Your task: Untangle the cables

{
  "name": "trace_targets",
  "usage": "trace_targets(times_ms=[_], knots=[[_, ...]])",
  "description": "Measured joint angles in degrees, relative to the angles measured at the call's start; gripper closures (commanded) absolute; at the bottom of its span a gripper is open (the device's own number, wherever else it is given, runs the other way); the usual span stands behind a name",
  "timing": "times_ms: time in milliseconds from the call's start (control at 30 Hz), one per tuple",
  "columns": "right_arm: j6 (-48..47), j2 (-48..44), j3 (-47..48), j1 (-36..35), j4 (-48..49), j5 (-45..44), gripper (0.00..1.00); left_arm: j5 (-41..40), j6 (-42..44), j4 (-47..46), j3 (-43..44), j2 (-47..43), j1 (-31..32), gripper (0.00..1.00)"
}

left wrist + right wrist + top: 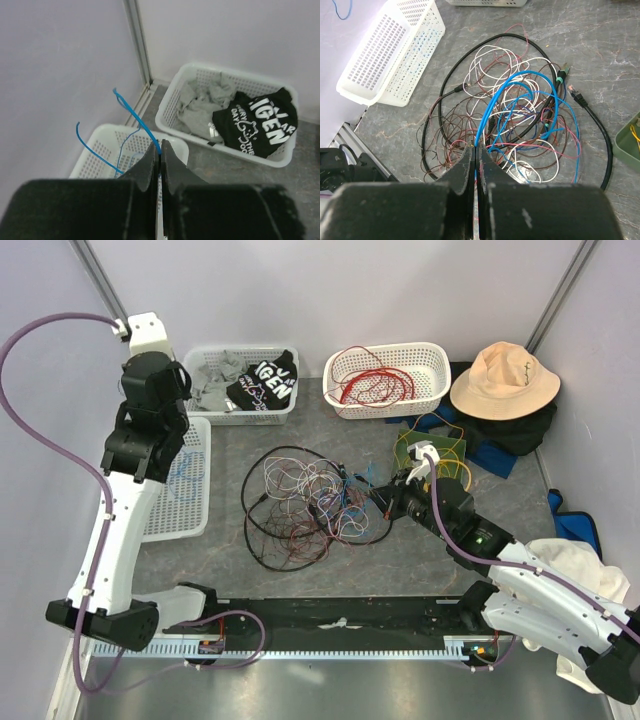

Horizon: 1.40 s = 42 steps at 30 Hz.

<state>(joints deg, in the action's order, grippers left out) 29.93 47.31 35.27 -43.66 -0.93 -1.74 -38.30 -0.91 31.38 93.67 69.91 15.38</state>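
Note:
A loose heap of cables, black, white, brown, pink and blue, lies knotted in the middle of the table. My right gripper is held well above the table at the heap's right side. In the right wrist view it is shut on a blue cable that arches up out of the heap. My left gripper is raised over the left white basket and is shut on a thin blue cable, whose loose ends hang down into that basket.
A white basket at the back holds red cables. A green tray with yellow cables sits right of the heap. Another basket holds grey and black clothes. A tan hat and blue cloth lie at the back right.

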Motion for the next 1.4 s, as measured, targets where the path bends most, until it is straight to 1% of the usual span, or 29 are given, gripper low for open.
trace_targets(times_ms=[67, 233, 267, 300, 333, 367, 400, 533, 667, 767, 800, 933, 1033, 1133, 1200, 1300, 1400], knots=[[0.0, 0.0, 0.0, 0.0, 0.0, 0.3, 1.00, 1.7, -2.3, 0.3, -4.0, -0.6, -3.0, 0.98], [-0.2, 0.3, 0.0, 0.0, 0.0, 0.9, 1.00, 7.5, -8.9, 0.3, -17.6, -0.9, -11.8, 0.98], [-0.2, 0.3, 0.0, 0.0, 0.0, 0.9, 1.00, 8.6, -10.4, 0.7, -19.9, -0.7, -13.2, 0.93], [-0.2, 0.4, 0.0, 0.0, 0.0, 0.9, 1.00, 9.3, -11.6, 0.9, -21.5, -0.5, -14.6, 0.64], [-0.2, 0.4, 0.0, 0.0, 0.0, 0.9, 1.00, 10.3, -13.0, 1.1, -22.9, -0.3, -16.0, 0.52], [-0.2, 0.4, 0.0, 0.0, 0.0, 0.9, 1.00, 11.0, -14.1, 1.5, -24.2, -0.1, -17.2, 0.43], [-0.2, 0.4, 0.0, 0.0, 0.0, 0.9, 1.00, 11.7, -15.7, 1.7, -25.2, 0.1, -18.3, 0.01], [-0.2, 0.5, 0.0, 0.0, 0.0, 1.0, 1.00, 14.3, -19.0, 2.1, -25.5, -0.8, -19.1, 0.00], [-0.2, 1.6, 0.6, 0.0, 0.0, 1.0, 1.00, 17.7, -20.4, 1.6, -23.0, -4.4, -16.9, 0.00], [-0.2, 2.5, 1.3, 0.0, 0.0, 1.0, 1.00, 23.5, -21.3, -1.6, -22.3, -10.0, -13.8, 0.00], [-0.2, 2.8, 1.9, 0.0, -0.1, 1.0, 1.00, 26.7, -21.7, -3.8, -22.9, -12.4, -12.5, 0.00], [0.1, 4.0, 4.9, 0.0, -0.4, 1.1, 1.00, 40.5, -24.0, -16.9, -31.3, -23.1, -5.9, 0.00], [0.3, 5.5, 8.7, 0.0, -1.0, 1.1, 1.00, 48.4, -25.3, -28.6, -40.7, -29.1, 2.2, 0.01], [0.9, 6.4, 12.5, 0.0, -1.5, 1.7, 1.00, 53.5, -25.4, -37.1, -48.9, -29.1, 9.6, 0.01], [1.4, 6.7, 15.0, 0.0, -1.8, 2.5, 1.00, 55.6, -25.4, -40.7, -53.5, -27.9, 12.7, 0.00], [1.9, 7.5, 18.8, 0.0, -2.5, 4.4, 1.00, 56.6, -25.7, -44.6, -58.3, -25.1, 14.8, 0.00], [2.5, 8.2, 21.9, 0.0, -2.9, 6.6, 1.00, 56.9, -26.3, -47.1, -59.5, -22.9, 15.3, 0.00]])
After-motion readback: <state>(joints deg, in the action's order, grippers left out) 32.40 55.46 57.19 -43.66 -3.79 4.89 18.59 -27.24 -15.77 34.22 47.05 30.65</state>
